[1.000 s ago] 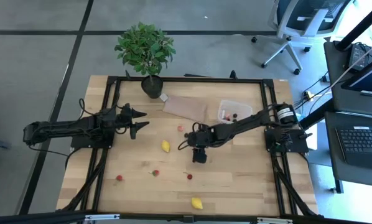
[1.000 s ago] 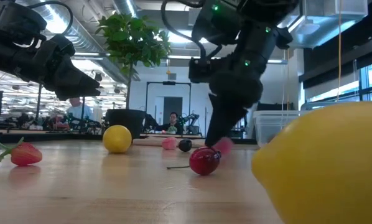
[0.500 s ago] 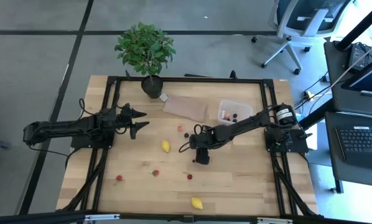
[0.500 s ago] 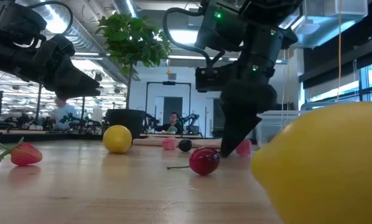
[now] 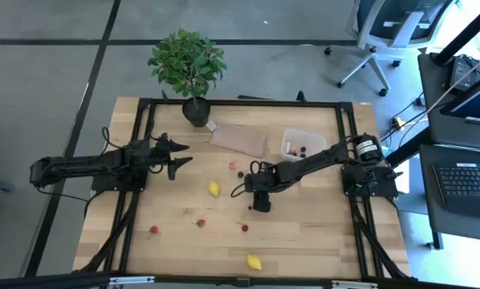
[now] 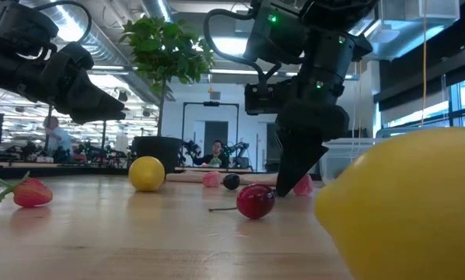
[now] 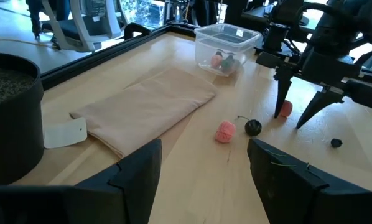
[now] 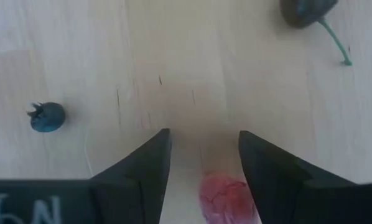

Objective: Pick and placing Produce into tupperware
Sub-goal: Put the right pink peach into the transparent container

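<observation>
We see the right arm stretched from its base past the small clear rectangular plastic tub [image 5: 303, 143] toward the middle of the wooden table [image 5: 304, 233], its wrist bent so the right gripper [image 5: 258, 204] points straight down, tips at or just above the boards; from the level camera we cannot tell whether they touch. Its two dark fingers [image 8: 150, 163] stand apart, and a small pink-red berry [image 8: 222, 194] lies on the wood in the gap between them, not yet clamped. In the right wrist view, a tiny dark blue berry [image 8: 47, 116] sits off to one side of the gripper, and a dark cherry with a green stem [image 8: 307, 10] lies farther ahead. The tub holds a few small pieces, red and dark ones [image 7: 221, 60], resting on its floor. A flat tan sheet [image 5: 240, 137] lies just beside the tub on the side away from the right arm's base. Well away from the tub, two yellow lemon-like fruits lie on the table, one [image 5: 213, 189] near the centre and one [image 5: 254, 262] near the front edge. The left arm waits over the far side of the table from the tub, its left gripper [image 5: 181, 156] level above the wood with fingers spread.
</observation>
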Controlling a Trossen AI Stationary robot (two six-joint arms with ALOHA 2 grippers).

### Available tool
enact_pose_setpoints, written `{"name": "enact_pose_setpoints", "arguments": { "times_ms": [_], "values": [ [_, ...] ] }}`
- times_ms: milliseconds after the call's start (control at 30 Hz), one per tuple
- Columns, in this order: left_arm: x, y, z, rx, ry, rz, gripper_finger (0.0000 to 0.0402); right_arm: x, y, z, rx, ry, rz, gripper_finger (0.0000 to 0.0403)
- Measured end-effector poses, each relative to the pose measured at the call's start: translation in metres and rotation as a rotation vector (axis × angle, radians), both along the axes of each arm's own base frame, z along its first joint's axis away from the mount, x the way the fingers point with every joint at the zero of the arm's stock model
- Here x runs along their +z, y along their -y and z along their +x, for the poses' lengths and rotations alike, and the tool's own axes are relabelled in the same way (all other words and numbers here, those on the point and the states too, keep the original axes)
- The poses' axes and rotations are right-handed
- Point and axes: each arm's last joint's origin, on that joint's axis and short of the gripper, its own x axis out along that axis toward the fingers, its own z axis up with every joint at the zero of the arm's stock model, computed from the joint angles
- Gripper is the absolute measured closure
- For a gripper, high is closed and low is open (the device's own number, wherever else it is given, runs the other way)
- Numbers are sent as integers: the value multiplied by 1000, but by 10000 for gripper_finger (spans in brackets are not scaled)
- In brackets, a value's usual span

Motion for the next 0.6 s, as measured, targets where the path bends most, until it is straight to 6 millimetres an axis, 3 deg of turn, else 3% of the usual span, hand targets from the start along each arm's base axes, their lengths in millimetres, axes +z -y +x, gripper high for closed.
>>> {"name": "enact_pose_setpoints", "arguments": {
  "times_ms": [300,600],
  "values": [
    [0,0,0,0,0,0,170,15,1,3,195,-88,-79,212],
    [0,0,0,0,0,0,170,15,10,-1,238,-146,-97,212]
  ]
}}
